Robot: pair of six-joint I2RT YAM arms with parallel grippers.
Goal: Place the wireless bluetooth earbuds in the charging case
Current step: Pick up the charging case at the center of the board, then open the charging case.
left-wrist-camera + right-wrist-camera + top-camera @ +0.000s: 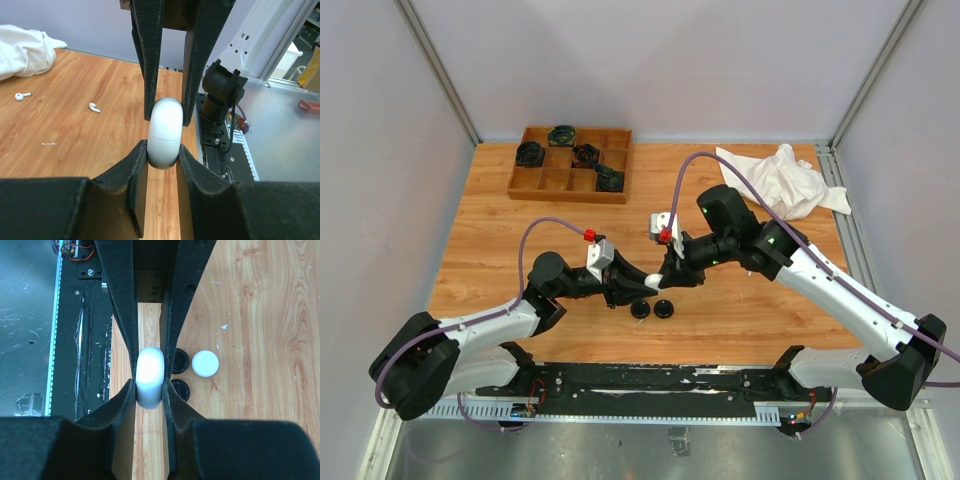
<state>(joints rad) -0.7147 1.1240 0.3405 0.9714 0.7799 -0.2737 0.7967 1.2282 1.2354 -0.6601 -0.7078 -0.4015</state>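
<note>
Left wrist: glossy white rounded charging case [165, 132] pinched narrow by both matte black jaw sets, left gripper [164, 162] and right gripper [166, 115]. White stemmed earbud [94, 107] lies left of case on woodgrain table [75, 145].

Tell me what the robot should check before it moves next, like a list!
1. Squeeze of the right gripper on the white case: ok.
2. Squeeze of the left gripper on the same case: ok.
3. Case lid open: not ok, its seam looks shut.
4. Earbuds easy to find: ok, two white earbuds lie on the table.
5. A free gripper to fetch one: not ok, both are busy.
</note>
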